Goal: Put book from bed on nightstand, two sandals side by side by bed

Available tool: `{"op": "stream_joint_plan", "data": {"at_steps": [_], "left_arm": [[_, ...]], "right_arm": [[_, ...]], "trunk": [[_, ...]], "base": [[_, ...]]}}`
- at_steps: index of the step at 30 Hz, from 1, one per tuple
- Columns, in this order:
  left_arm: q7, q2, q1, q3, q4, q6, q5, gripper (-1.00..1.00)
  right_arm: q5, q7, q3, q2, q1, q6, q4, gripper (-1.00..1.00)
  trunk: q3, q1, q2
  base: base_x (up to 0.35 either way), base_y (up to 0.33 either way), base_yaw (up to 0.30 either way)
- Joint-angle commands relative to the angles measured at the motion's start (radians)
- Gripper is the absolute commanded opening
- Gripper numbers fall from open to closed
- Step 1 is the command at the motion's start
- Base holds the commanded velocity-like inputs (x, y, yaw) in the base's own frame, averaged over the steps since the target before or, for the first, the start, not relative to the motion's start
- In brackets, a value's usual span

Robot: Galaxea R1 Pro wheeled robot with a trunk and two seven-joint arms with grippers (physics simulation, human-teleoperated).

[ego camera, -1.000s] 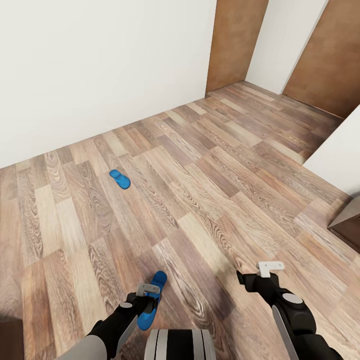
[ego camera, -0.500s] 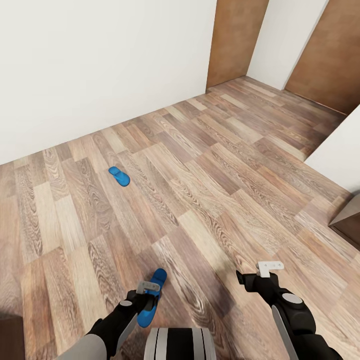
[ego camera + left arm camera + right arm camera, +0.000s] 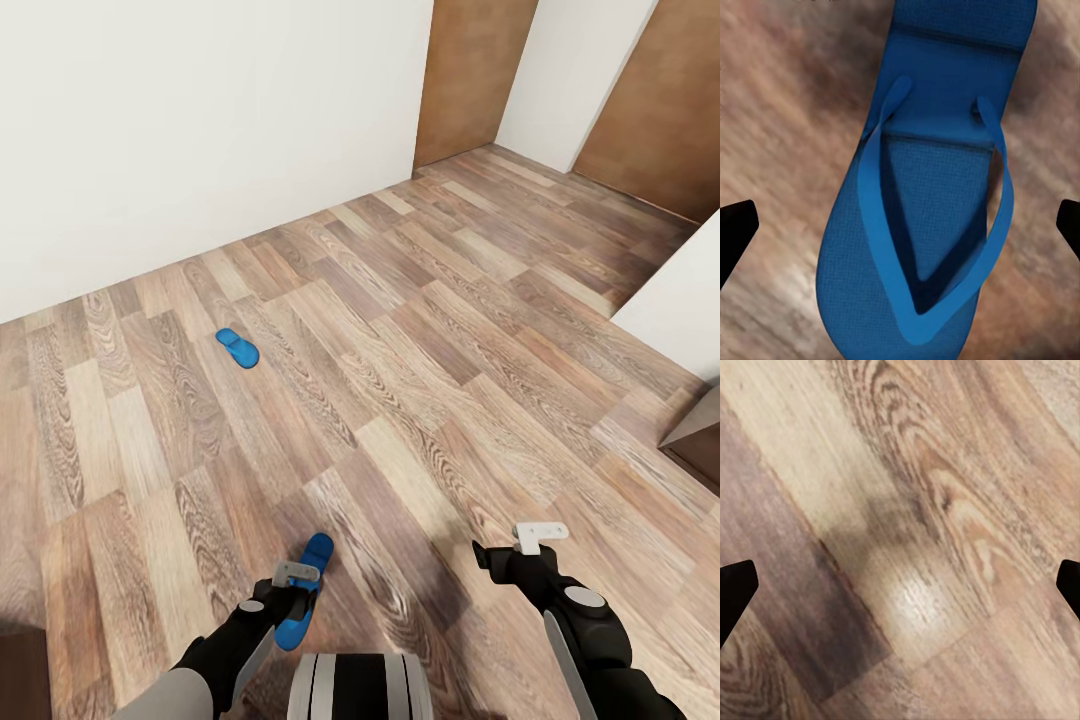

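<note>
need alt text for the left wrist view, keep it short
A bright blue flip-flop sandal lies strap side up on a wood-plank floor, directly beneath the open left end effector, whose two dark fingertips show at the picture's opposite edges, clear of the sandal.

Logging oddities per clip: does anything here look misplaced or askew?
Yes: the two blue sandals lie far apart on the wood floor, not as a pair. One sandal sits out near the white wall; the other sandal lies below the left gripper, whose jaws are wide open. They also point different ways.
</note>
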Motion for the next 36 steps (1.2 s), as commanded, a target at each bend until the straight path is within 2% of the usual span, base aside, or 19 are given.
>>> {"op": "stream_joint_plan", "data": {"at_steps": [1,22,28,34,36], "left_arm": [[0.002,0.001,0.0,-0.004,-0.002,0.005,-0.001,1.0],[0.003,-0.006,0.0,-0.004,-0.014,-0.001,-0.002,1.0],[0.002,-0.005,0.0,-0.004,-0.016,-0.001,-0.002,1.0],[0.002,-0.005,0.0,-0.004,-0.017,-0.001,-0.002,1.0],[0.002,-0.005,0.0,-0.004,-0.017,-0.001,-0.002,1.0]], "right_arm": [[0.0,0.002,-0.001,0.0,0.0,0.005,-0.001,1.0],[-0.001,0.002,-0.001,0.001,0.0,0.005,-0.001,1.0],[-0.001,0.002,-0.001,0.0,0.0,0.005,-0.001,1.0],[-0.002,0.002,-0.001,0.001,0.0,0.005,-0.001,1.0],[-0.002,0.002,-0.001,0.0,0.0,0.005,-0.001,1.0]], "trunk": [[-0.001,0.0,0.0],[-0.001,0.0,0.0],[-0.024,0.003,-0.002],[-0.024,0.003,-0.002],[-0.032,0.003,-0.002]], "base": [[0.0,0.0,0.0],[0.0,0.0,0.0],[0.0,0.0,0.0],[0.0,0.0,0.0],[0.0,0.0,0.0]]}}
